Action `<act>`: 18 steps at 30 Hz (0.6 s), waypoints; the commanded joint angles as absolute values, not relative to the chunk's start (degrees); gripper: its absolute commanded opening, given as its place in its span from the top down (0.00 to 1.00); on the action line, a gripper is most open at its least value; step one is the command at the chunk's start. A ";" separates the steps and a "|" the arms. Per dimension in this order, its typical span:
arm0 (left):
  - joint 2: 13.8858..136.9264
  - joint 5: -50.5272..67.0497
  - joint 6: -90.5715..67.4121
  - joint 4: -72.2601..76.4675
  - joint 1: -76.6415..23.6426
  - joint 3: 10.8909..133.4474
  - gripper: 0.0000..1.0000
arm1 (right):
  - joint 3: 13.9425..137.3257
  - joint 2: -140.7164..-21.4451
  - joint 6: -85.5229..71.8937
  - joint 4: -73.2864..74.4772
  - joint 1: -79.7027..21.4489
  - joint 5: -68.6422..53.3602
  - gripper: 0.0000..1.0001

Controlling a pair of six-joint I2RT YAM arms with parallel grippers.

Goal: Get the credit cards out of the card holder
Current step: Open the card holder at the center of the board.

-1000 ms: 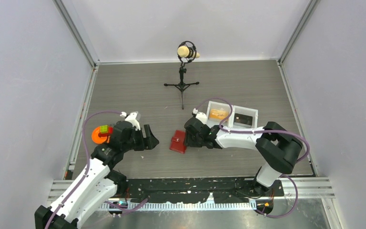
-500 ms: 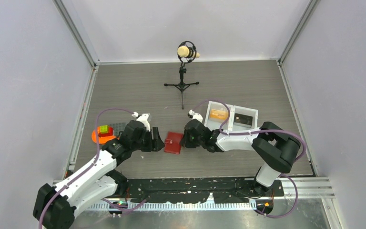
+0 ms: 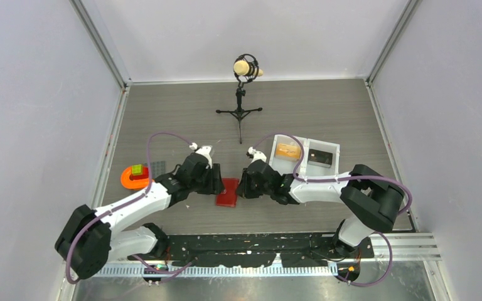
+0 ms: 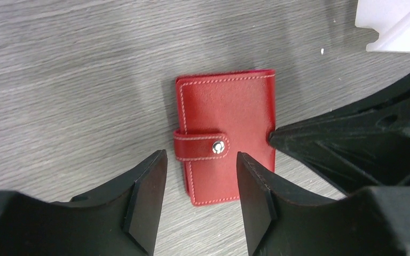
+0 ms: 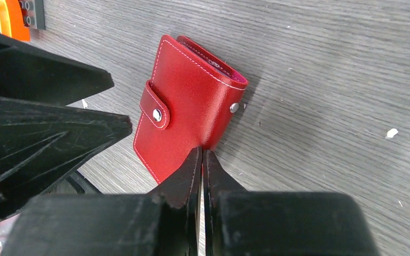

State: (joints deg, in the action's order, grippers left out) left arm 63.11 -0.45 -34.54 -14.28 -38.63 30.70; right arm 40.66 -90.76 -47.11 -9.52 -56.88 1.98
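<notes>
Left gripper (image 4: 200, 159) hovers with its jaws partly apart and holding nothing, aimed at the snap strap (image 4: 200, 145) of the card holder (image 4: 224, 104). We see the small red holder lying flat and buttoned shut on the tabletop (image 4: 58, 80), directly between the two arms. Its long axis runs away from the arm bases, so its two long edges face the grippers. The strap edge faces the left one and the folded spine faces the right one. One left jaw stands outside the strap edge, the other over the red cover. The right gripper (image 5: 202, 156) is closed tight and grasps nothing, its joined tips touching the spine edge as if to brace it. No credit cards show; we judge they are inside. Opening the strap looks like work for the left side, which faces it.
</notes>
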 commanded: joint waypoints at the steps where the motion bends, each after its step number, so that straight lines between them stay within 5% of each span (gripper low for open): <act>1: 66.42 -1.74 -35.45 -9.03 -40.12 33.72 0.48 | 40.28 -88.38 -47.40 -12.33 -57.55 1.96 0.95; 14: 73.76 -3.96 -36.26 -8.53 -43.89 33.93 0.48 | 39.75 -87.69 -47.55 -12.69 -57.74 2.80 0.95; 18: 75.54 -4.40 -36.23 -9.48 -44.50 34.46 0.56 | 39.32 -87.75 -47.87 -13.15 -57.74 3.14 0.95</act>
State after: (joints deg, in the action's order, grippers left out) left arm 73.82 -3.11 -35.66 -10.26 -43.64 32.82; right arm 39.51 -90.24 -47.22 -9.96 -57.32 2.04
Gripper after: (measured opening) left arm 0.492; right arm 0.076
